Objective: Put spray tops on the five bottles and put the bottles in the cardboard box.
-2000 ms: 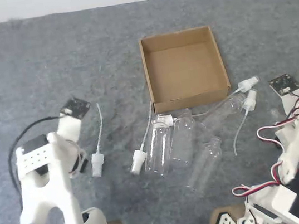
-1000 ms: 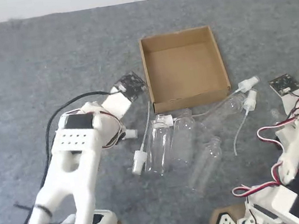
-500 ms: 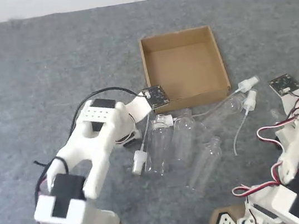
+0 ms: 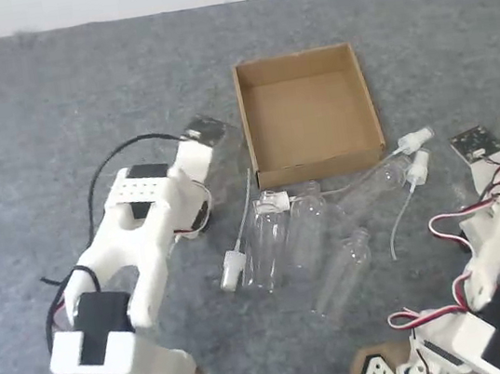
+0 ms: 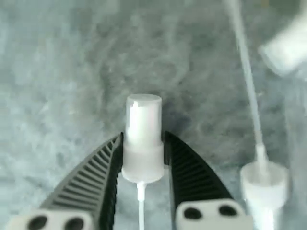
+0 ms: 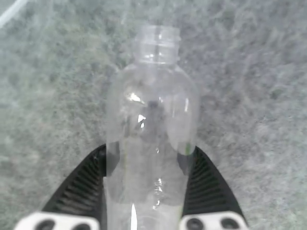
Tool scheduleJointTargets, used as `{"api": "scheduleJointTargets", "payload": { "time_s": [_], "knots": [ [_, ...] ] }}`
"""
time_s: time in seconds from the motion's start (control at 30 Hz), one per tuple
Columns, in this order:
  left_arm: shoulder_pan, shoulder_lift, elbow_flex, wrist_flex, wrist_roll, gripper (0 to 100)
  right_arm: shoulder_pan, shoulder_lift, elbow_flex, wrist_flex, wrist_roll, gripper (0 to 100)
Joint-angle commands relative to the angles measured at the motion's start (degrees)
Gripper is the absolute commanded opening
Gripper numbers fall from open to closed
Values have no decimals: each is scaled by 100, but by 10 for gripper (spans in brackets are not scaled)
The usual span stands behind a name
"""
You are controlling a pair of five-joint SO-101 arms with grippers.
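Soft, even light is falling from above on the grey carpeted desk (image 4: pixel 49 104), leaving only faint shadows beside the brown cardboard box (image 4: pixel 309 114). Small white glints are showing on the clear plastic bottle (image 6: pixel 151 120) in the right wrist view. The white plastic spray top (image 5: pixel 143 139) is glowing pale, almost washed out.

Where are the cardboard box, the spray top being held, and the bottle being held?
cardboard box (image 4: pixel 309 112), high view, bare floor inside.
spray top (image 5: pixel 143 139), left wrist view, white cap body.
bottle (image 6: pixel 151 122), right wrist view, clear rounded body.
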Motion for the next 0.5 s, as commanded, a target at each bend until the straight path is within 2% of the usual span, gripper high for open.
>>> {"api": "scheduleJointTargets", "payload": {
  "time_s": [0.0,0.17,0.47],
  "knots": [
    [-70,-360,-198,132,1116,85,84,-277,44,84,-35,10],
    [-62,-378,-338,123,1160,192,84,-295,44,84,-149,10],
    [-26,-352,-655,70,1152,199,84,-312,44,84,-176,11]
  ]
}}
